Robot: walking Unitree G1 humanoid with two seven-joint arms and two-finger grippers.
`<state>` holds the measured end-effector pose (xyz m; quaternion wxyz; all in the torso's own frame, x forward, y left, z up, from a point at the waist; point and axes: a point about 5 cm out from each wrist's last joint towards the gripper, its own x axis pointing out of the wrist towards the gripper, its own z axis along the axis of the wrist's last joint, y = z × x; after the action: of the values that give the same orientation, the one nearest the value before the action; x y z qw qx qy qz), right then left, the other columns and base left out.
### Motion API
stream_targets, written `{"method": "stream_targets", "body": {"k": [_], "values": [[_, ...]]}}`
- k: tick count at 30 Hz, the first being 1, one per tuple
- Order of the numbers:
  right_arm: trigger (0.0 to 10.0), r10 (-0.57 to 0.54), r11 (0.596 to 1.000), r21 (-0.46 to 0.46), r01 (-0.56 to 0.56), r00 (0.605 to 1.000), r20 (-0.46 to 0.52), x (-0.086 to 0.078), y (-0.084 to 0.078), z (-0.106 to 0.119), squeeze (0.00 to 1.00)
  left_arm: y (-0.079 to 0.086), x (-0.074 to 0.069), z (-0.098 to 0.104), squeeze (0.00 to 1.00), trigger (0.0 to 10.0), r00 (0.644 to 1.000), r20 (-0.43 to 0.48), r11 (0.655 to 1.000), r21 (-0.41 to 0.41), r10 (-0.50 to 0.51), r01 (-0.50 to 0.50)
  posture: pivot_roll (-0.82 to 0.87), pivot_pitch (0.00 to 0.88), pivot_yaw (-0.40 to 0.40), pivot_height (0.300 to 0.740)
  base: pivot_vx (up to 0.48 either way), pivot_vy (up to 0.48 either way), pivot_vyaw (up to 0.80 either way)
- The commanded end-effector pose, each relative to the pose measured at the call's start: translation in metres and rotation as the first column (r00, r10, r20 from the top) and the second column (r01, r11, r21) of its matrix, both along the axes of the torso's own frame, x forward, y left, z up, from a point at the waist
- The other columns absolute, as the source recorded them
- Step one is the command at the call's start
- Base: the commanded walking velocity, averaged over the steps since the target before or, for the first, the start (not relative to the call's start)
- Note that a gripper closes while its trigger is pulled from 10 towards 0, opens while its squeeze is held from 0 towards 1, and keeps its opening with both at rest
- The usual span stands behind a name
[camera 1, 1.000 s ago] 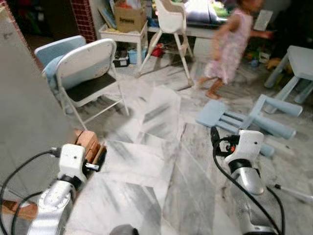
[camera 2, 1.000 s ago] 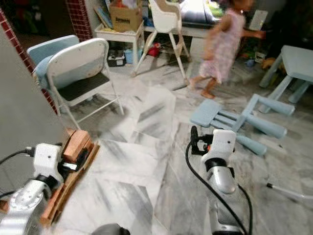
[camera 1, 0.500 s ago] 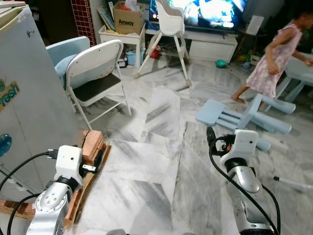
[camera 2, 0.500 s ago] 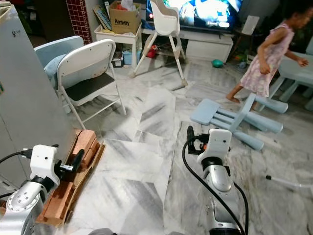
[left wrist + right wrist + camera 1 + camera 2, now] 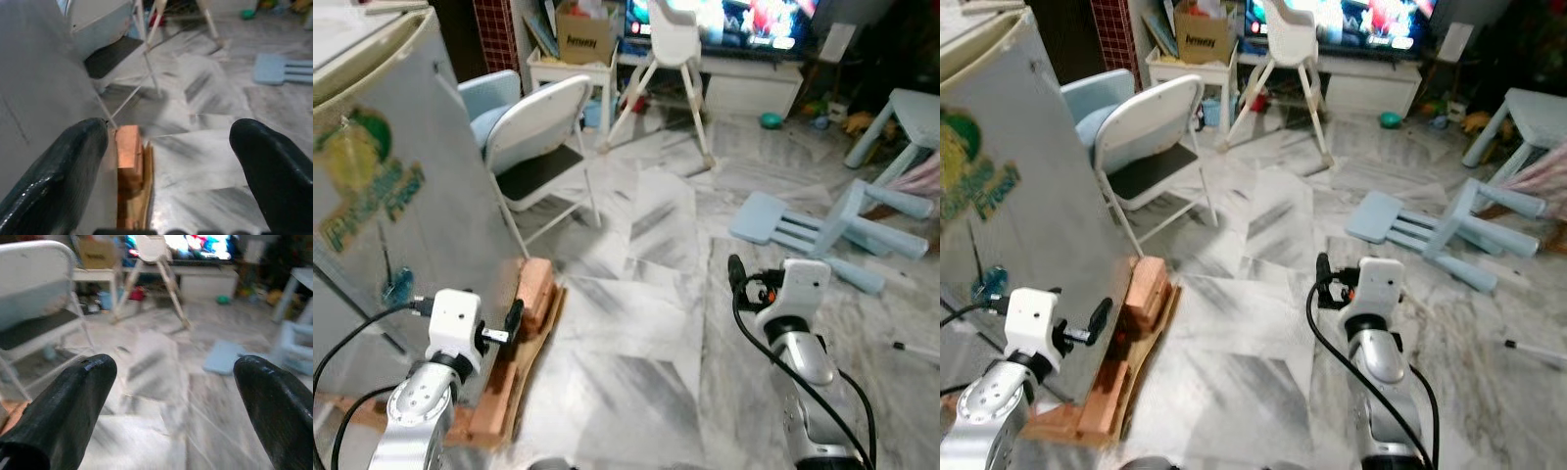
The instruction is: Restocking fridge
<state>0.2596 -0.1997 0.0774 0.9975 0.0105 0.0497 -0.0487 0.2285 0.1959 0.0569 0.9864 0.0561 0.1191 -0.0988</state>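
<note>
The fridge [image 5: 386, 186] stands at the robot's left, its grey door, with a green-lettered sticker, facing the head camera, its foot resting on wooden blocks [image 5: 533, 294] laid on the marble floor [image 5: 646, 323]. No door handle or open compartment can be made out from here, and no food or bottle to be stocked is in either pincer.

The left pincer [image 5: 171, 161] is held low in front of the body, just beside the fridge's lower part; its two fingers stand wide apart with nothing between them, and along them the wrist view looks at the blocks and the floor. The right pincer [image 5: 171, 396] is also raised in front, well apart from the fridge, fingers spread and empty, pointing out toward the room.

A white folding chair [image 5: 543, 137] stands just beyond the fridge, a high chair [image 5: 1293, 44] farther back before a lit screen, and an overturned blue stool [image 5: 822, 230] lies on the floor to the right.

This reads as the approach step: the robot is squaring up to the fridge with both arms ready and nothing carried. The door face is already presented, with the left pincer low by the blocks at the fridge's foot. The blocks underfoot and the chair close by leave little room to step.
</note>
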Motion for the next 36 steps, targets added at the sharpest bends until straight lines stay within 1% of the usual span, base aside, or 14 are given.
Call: {"method": "stream_targets", "body": {"k": [1, 7, 12, 14, 17, 19, 24, 25, 26, 27, 28, 30, 32, 36], "values": [[10.0, 0.016, 1.0, 0.005, -0.016, 1.0, 0.025, 0.003, 0.005, 0.006, 0.0, 0.007, 0.0, 0.002, 0.0, 10.0, 1.0, 0.005, 0.999, 0.028, 0.016, -0.017, 0.05, 0.0, -0.025, 0.74, 0.0, 0.431, 0.0], [10.0, 0.014, 1.0, 0.001, -0.014, 0.999, 0.029, 0.005, 0.004, 0.007, 0.0, 0.008, -0.001, 0.002, 0.0, 10.0, 1.0, -0.001, 1.0, 0.022, 0.021, -0.021, 0.05, 0.0, -0.025, 0.74, 0.0, 0.429, 0.0], [10.0, 0.014, 1.0, -0.002, -0.014, 1.0, 0.024, 0.004, 0.004, 0.006, 0.0, 0.008, -0.002, 0.003, 0.0, 10.0, 1.0, 0.011, 0.999, 0.033, 0.017, -0.017, 0.05, 0.0, -0.027, 0.74, 0.0, 0.0, 0.0], [10.0, 0.014, 1.0, -0.003, -0.014, 1.0, 0.02, 0.003, 0.003, 0.005, 0.0, 0.006, -0.007, 0.0, 0.0, 10.0, 1.0, -0.003, 1.0, 0.006, -0.003, 0.003, 0.05, 0.0, -0.027, 0.74, 0.0, 0.0, 0.0], [10.0, 0.015, 1.0, -0.004, -0.015, 1.0, 0.019, 0.003, 0.003, 0.005, 0.0, 0.005, -0.01, 0.0, 0.0, 10.0, 1.0, -0.008, 1.0, -0.004, -0.007, 0.007, 0.05, 0.0, -0.027, 0.74, 0.0, 0.0, 0.0], [10.0, 0.015, 1.0, -0.004, -0.015, 1.0, 0.016, 0.003, 0.003, 0.005, 0.0, 0.005, -0.014, -0.003, 0.0, 10.0, 0.999, -0.034, 1.0, -0.024, -0.011, 0.01, 0.06, 0.0, -0.031, 0.74, 0.0, 0.0, 0.0], [10.0, 0.02, 1.0, -0.003, -0.02, 1.0, 0.011, 0.002, 0.004, 0.004, 0.0, 0.011, -0.017, -0.01, 0.0, 10.0, 0.996, -0.075, 0.997, -0.068, 0.041, -0.046, 0.06, 0.005, -0.036, 0.74, 0.0, 0.0, 0.0], [10.0, 0.021, 1.0, -0.003, -0.021, 1.0, 0.01, 0.002, 0.004, 0.004, 0.0, 0.015, -0.016, -0.01, 0.0, 10.0, 0.994, -0.08, 0.993, -0.087, 0.069, -0.076, 0.06, 0.008, -0.038, 0.74, 0.0, 0.0, 0.0], [10.0, 0.024, 1.0, -0.001, -0.024, 1.0, 0.006, 0.001, 0.004, 0.004, 0.0, 0.023, -0.011, -0.007, 0.0, 10.0, 0.988, -0.077, 0.98, -0.141, 0.133, -0.143, 0.06, 0.012, -0.045, 0.74, 0.0, 0.0, 0.0], [10.0, 0.024, 1.0, -0.001, -0.024, 1.0, 0.006, 0.001, 0.004, 0.004, 0.0, 0.023, -0.011, -0.007, 0.0, 10.0, 0.988, -0.077, 0.98, -0.141, 0.133, -0.143, 0.06, 0.012, -0.045, 0.74, 0.0, 0.0, 0.0], [10.0, 0.025, 1.0, -0.001, -0.025, 1.0, 0.0, 0.001, 0.004, 0.003, 0.0, 0.026, -0.008, -0.006, 0.0, 10.0, 0.985, -0.074, 0.975, -0.146, 0.158, -0.168, 0.06, 0.014, -0.046, 0.74, 0.0, 0.0, 0.0], [10.0, 0.03, 1.0, -0.004, -0.03, 1.0, -0.008, 0.0, 0.003, 0.002, 0.0, 0.028, -0.003, -0.001, 0.0, 10.0, 0.984, -0.058, 0.971, -0.161, 0.169, -0.177, 0.06, 0.02, -0.055, 0.74, 0.0, 0.0, 0.0], [10.0, 0.039, 0.999, 0.002, -0.038, 0.999, -0.023, -0.001, 0.004, 0.001, 0.0, 0.033, 0.002, 0.003, 0.0, 10.0, 0.982, -0.028, 0.972, -0.142, 0.184, -0.187, 0.06, 0.023, -0.058, 0.74, 0.0, 0.0, 0.0], [10.0, 0.057, 0.998, 0.011, -0.056, 0.998, -0.038, -0.004, 0.005, -0.001, 0.0, 0.041, 0.004, 0.006, 0.0, 10.0, 0.974, 0.002, 0.967, -0.12, 0.225, -0.223, 0.05, 0.027, -0.06, 0.74, 0.0, 0.0, -0.38]]}}
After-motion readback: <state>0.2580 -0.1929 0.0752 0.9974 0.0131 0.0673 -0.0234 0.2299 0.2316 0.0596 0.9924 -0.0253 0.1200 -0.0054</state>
